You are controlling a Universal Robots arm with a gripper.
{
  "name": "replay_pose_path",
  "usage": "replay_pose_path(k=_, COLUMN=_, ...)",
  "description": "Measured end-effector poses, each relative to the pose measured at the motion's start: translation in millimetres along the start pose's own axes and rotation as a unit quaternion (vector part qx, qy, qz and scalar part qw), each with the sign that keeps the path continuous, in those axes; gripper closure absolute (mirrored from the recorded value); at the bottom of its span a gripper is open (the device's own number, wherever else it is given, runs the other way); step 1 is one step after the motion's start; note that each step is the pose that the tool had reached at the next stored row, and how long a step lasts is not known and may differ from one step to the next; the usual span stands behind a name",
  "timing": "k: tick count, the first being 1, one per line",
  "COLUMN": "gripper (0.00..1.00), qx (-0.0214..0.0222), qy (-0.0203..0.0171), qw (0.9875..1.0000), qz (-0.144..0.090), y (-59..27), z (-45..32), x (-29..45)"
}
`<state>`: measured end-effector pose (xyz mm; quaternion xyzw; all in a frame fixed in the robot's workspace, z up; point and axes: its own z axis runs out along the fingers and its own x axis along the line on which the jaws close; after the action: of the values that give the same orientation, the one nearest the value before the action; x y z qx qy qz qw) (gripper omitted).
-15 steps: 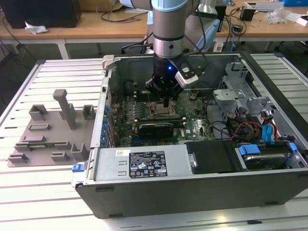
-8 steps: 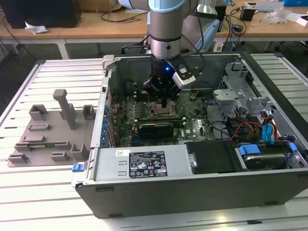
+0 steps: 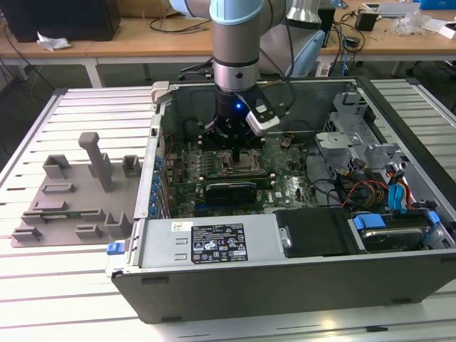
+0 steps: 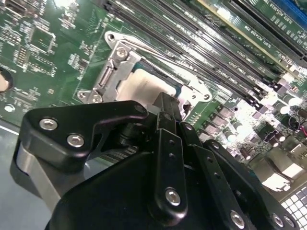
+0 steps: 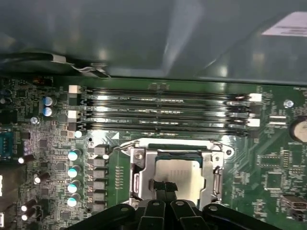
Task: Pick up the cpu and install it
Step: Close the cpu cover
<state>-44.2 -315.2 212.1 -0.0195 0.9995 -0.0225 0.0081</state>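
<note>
— Where is the cpu?
— Lying flat inside the socket on the green motherboard, within the open computer case. Memory slots run just beside the socket.
— And the claw?
— Directly over the socket, fingertips drawn together, gripping nothing, tips at the cpu's top.
— The grey tray?
— On the counter, well apart from the socket, outside the case.

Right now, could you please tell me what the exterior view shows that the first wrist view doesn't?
The exterior view adds the grey moulded tray beside the computer case on the slatted table. Both views show the memory slots next to the socket. Both show the gripper over the socket, where the cpu lies.
</note>
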Motion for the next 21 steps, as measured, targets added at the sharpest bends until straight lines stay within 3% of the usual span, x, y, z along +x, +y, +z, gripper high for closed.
replay_pose_path(k=4, gripper=0.89, qx=-0.0001, qy=-0.0001, qw=1.0000, qz=0.000, y=0.6, z=4.3, x=8.6)
replay_pose_path(k=21, gripper=0.89, qx=-0.0003, qy=-0.0001, qw=1.0000, qz=0.000, y=0.8, z=7.0, x=10.4)
